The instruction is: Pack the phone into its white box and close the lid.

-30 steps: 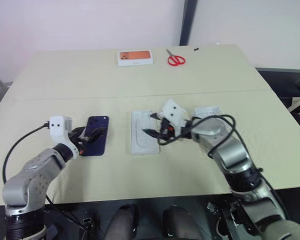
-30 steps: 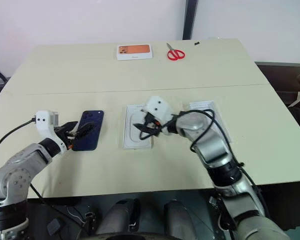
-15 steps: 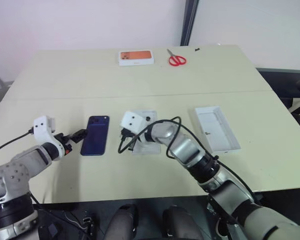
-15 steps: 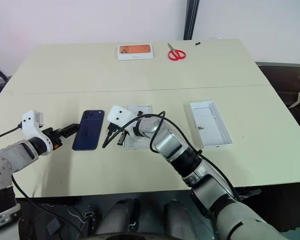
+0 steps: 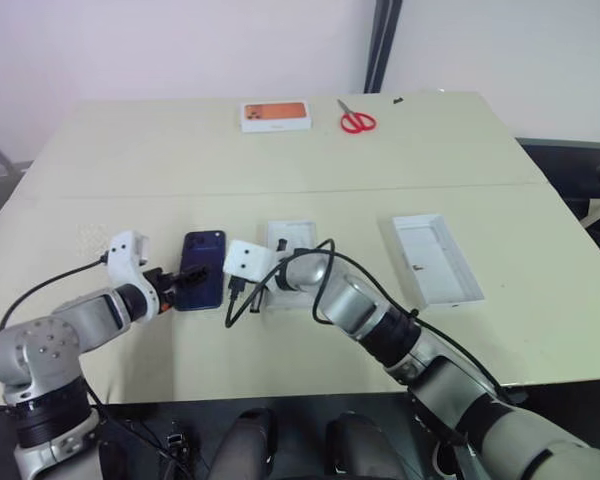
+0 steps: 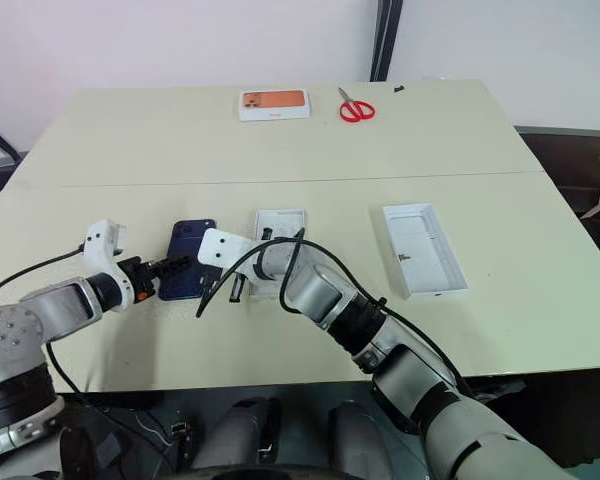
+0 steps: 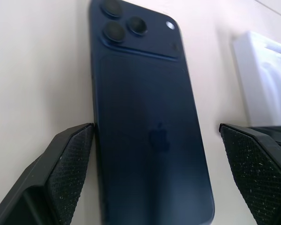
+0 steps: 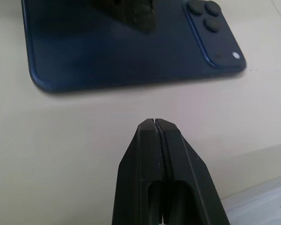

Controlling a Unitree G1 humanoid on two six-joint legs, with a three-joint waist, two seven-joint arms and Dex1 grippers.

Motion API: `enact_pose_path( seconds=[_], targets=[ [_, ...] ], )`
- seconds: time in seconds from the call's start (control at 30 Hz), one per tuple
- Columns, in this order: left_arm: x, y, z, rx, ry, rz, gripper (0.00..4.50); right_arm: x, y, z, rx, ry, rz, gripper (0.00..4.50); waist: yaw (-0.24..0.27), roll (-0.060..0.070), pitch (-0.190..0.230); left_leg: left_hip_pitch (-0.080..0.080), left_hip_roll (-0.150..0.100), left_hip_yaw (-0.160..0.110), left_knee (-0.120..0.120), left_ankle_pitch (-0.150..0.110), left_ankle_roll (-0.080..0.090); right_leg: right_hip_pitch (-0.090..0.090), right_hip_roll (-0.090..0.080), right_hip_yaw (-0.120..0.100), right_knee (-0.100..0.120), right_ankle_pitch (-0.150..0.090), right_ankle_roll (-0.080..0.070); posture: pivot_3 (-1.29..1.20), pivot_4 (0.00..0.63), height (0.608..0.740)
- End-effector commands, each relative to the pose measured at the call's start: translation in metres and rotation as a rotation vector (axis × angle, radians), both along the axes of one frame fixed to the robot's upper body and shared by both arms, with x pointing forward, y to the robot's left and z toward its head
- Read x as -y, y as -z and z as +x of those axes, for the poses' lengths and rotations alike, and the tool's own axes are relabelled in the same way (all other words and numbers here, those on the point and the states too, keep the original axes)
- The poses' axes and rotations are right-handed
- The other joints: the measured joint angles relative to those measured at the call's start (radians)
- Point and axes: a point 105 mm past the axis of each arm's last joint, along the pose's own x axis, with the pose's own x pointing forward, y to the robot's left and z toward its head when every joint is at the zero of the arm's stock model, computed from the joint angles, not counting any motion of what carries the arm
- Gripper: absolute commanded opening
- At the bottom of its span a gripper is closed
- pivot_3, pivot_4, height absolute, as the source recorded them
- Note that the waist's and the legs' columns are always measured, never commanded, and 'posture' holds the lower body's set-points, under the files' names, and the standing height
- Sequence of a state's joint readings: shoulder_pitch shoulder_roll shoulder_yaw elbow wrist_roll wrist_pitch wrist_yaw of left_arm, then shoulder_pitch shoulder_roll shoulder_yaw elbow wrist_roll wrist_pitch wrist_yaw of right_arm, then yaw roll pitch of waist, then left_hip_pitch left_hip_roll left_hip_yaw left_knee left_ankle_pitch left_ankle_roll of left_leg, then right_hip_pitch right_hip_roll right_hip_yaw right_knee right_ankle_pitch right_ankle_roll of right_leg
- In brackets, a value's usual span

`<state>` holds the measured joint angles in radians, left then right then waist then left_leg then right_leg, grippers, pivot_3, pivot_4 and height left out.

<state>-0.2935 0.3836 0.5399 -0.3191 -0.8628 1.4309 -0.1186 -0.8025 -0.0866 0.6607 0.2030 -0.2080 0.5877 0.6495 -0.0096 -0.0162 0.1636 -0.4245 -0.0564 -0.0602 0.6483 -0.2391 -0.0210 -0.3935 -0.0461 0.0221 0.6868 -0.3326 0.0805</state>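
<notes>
Both arms have closed in on the phone (image 5: 201, 283), which lies camera-side up on the table, toward its left edge. From over the white insert (image 5: 289, 262), the right gripper (image 8: 155, 123) has swung across to just beside the phone's right side, jaws pressed shut and empty. The left gripper (image 7: 161, 150) has returned to the phone's middle, jaws wide, a pad on either long side. A pick-up looks imminent; the white box (image 5: 435, 259) waits open, well apart to the right.
</notes>
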Motion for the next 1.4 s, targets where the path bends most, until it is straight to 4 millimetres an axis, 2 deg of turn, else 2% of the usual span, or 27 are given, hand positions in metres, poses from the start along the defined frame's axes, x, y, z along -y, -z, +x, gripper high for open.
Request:
enact_pose_path(
  seconds=[0.03, 0.27, 0.6, 0.73, 1.07, 1.23, 1.33, 1.4],
  targets=[
    [0.032, 0.013, -0.007, -0.069, 0.123, -0.045, 4.50, -0.006, -0.010, -0.002, 0.044, -0.035, 0.004, 0.02, 0.001, 0.000, 0.000, 0.000, 0.000, 0.000, 0.000, 0.000, 0.000, 0.000, 0.000, 0.000, 0.000, 0.000, 0.000, 0.00, 0.150, 0.740],
    [0.055, 0.013, -0.006, -0.070, 0.170, -0.074, 4.50, -0.001, -0.009, 0.000, 0.057, -0.032, -0.014, 0.02, 0.004, 0.000, 0.000, 0.002, -0.001, -0.001, 0.000, 0.000, 0.000, 0.002, 0.000, 0.000, -0.001, 0.000, 0.000, 0.00, 0.150, 0.740],
    [0.068, 0.008, 0.003, -0.077, 0.128, -0.234, 4.50, 0.004, -0.005, 0.000, 0.061, -0.027, -0.027, 0.02, 0.023, -0.001, -0.001, 0.004, -0.001, -0.001, 0.001, 0.000, 0.000, 0.005, -0.001, -0.001, -0.002, 0.000, 0.000, 0.00, 0.150, 0.740],
    [0.064, 0.006, 0.005, -0.078, 0.096, -0.234, 4.50, 0.005, -0.004, 0.001, 0.064, -0.027, -0.032, 0.02, 0.021, -0.001, -0.001, 0.004, -0.001, -0.001, 0.000, 0.000, 0.000, 0.005, -0.001, -0.001, -0.002, 0.000, 0.000, 0.00, 0.150, 0.740],
    [0.035, -0.001, 0.015, -0.059, -0.059, -0.293, 4.50, 0.006, -0.005, 0.000, 0.069, -0.030, -0.032, 0.02, 0.016, -0.001, -0.001, 0.005, -0.001, -0.001, 0.000, 0.000, 0.000, 0.005, 0.000, -0.001, -0.002, 0.000, 0.000, 0.00, 0.150, 0.740],
    [0.031, -0.005, 0.018, -0.043, -0.088, -0.335, 4.50, 0.006, -0.005, 0.000, 0.069, -0.030, -0.032, 0.02, 0.002, -0.001, -0.001, 0.005, -0.001, -0.001, -0.001, 0.000, 0.000, 0.005, 0.000, -0.001, -0.002, 0.000, 0.000, 0.00, 0.150, 0.740],
    [0.029, -0.009, 0.020, -0.029, -0.102, -0.361, 3.75, 0.006, -0.006, 0.001, 0.073, -0.028, -0.031, 0.00, -0.004, -0.001, -0.001, 0.004, -0.001, -0.001, -0.001, 0.000, -0.001, 0.005, 0.000, -0.001, -0.001, 0.000, 0.000, 0.00, 0.150, 0.740],
    [0.029, -0.010, 0.020, -0.027, -0.105, -0.366, 2.80, 0.007, -0.008, 0.001, 0.077, -0.027, -0.029, 0.00, -0.006, -0.001, -0.001, 0.004, -0.001, -0.001, -0.002, 0.000, -0.001, 0.005, 0.000, 0.000, -0.001, 0.000, 0.000, 0.00, 0.150, 0.740]
  ],
)
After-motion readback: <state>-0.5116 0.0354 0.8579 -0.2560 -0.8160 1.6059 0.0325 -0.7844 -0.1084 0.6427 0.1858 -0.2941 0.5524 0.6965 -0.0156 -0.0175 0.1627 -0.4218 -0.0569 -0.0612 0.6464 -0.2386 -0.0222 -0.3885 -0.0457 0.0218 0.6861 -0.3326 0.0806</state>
